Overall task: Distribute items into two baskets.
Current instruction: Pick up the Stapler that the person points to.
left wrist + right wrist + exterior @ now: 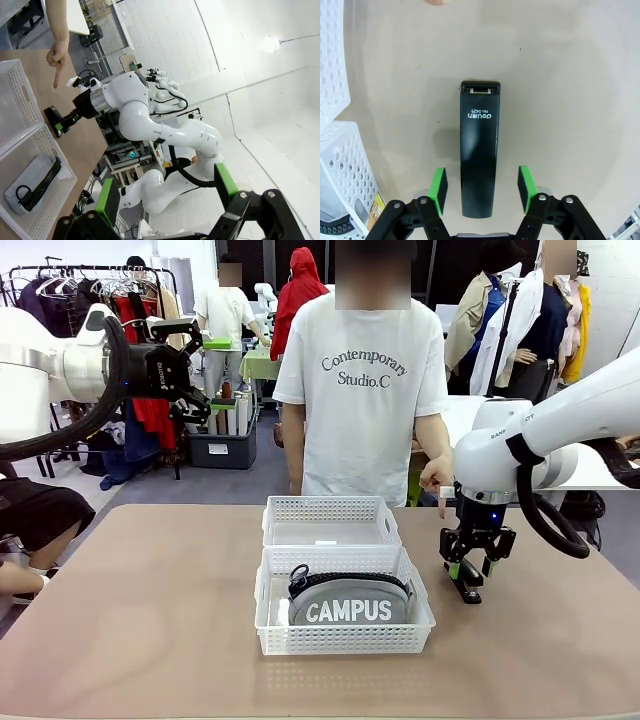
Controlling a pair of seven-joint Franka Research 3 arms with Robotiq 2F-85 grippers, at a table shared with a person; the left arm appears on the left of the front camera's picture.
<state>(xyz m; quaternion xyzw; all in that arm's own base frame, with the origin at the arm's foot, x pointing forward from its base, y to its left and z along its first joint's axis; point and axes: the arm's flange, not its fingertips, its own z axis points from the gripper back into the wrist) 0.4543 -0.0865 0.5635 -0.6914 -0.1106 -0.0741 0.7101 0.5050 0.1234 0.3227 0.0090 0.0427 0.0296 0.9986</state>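
**Stapler, black: on the table, between my right fingers**

Item one. The stapler, black with small white print on top, lay flat on the table. It was just to the right of the two baskets and outside both. My right gripper pointed straight down over it, one green pad on each side of the end nearer my wrist. A strip of table showed between each pad and the stapler, so those fingers stood parted and gripped nothing.

Item two. The pouch, grey with white "CAMPUS" lettering and a black ring pull, lay inside the near basket and covered much of its floor.

Item three. The far basket sat against the near one, long side to long side, with a small white label on its base.

Item four. The person's hand hung at the far edge of the table beyond the stapler, forefinger pointing down.

Item five. My left gripper was raised in the air well off to the left, fingers spread wide with nothing between them.
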